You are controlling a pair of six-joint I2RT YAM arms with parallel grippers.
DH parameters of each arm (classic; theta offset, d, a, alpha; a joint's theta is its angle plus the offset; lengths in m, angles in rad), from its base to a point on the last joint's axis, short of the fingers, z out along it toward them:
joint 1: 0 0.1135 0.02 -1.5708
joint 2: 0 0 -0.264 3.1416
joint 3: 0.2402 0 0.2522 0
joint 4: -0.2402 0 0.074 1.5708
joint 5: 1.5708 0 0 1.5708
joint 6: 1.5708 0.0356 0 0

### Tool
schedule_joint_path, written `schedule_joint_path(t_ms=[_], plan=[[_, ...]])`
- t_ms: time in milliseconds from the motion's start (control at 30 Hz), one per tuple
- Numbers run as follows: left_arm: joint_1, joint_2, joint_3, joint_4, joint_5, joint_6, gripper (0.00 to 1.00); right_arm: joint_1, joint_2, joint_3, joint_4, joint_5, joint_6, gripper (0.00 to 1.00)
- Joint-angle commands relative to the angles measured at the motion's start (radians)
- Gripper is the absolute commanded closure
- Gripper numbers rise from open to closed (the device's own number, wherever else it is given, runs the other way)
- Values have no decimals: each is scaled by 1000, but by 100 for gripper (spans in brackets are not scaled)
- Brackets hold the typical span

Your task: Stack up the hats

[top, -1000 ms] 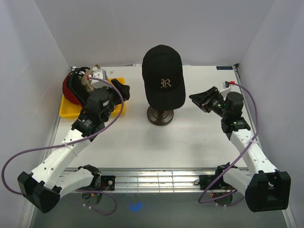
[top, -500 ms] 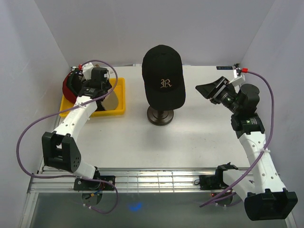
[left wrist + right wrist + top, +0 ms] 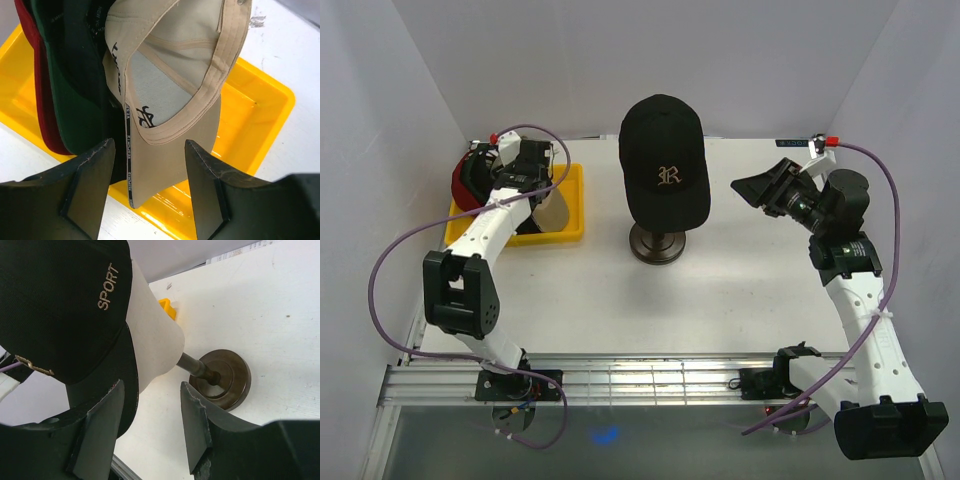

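Caps stand nested on edge at the left end of the yellow tray (image 3: 260, 115), at the table's (image 3: 720, 290) far left: the red cap (image 3: 42, 100) outermost, the green cap (image 3: 70, 75) against it, and the tan cap (image 3: 170, 100) nearest the tray's open part, its hollow underside facing the camera and its brim pointing down. The left gripper (image 3: 148, 145) hangs over this stack with its fingers (image 3: 92, 185) spread wide, one to each side of the tan brim in the wrist view; they hold nothing, and whether they touch the brim cannot be told. The R cap (image 3: 665, 160) sits on the mannequin head (image 3: 155, 340), which is on a stand (image 3: 657, 243) at the table's middle, just right of the tray. The right gripper (image 3: 152, 386) is raised to the right of the head, apart from it and aimed at it, fingers (image 3: 100, 425) wide apart and empty.
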Motion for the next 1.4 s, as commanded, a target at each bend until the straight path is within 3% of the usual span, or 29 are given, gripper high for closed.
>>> schedule_joint_path(t_ms=[0, 233, 467, 567, 700, 1033, 1267, 1367], plan=[[14, 39, 10, 5, -33, 7, 32, -5, 3, 51, 7, -27, -33, 45], [28, 95, -6, 27, -20, -4, 32, -5, 14, 66, -13, -26, -53, 45], [46, 123, -28, 70, 17, 27, 49, -5, 35, 106, -36, -28, -70, 45], [47, 125, -36, 81, 40, 32, 65, -5, 40, 126, -44, -31, -79, 44], [49, 94, -26, 104, 76, 50, 100, -4, 37, 164, -49, -32, -116, 43], [49, 46, 226, -23, 99, 134, 100, 57, 104, 350, -101, -44, -226, 43], [47, 10, 388, -120, 139, 182, 100, 318, 218, 587, -223, 222, -384, 43], [49, -22, 409, -137, 153, 188, 100, 410, 217, 605, -217, 325, -412, 43]])
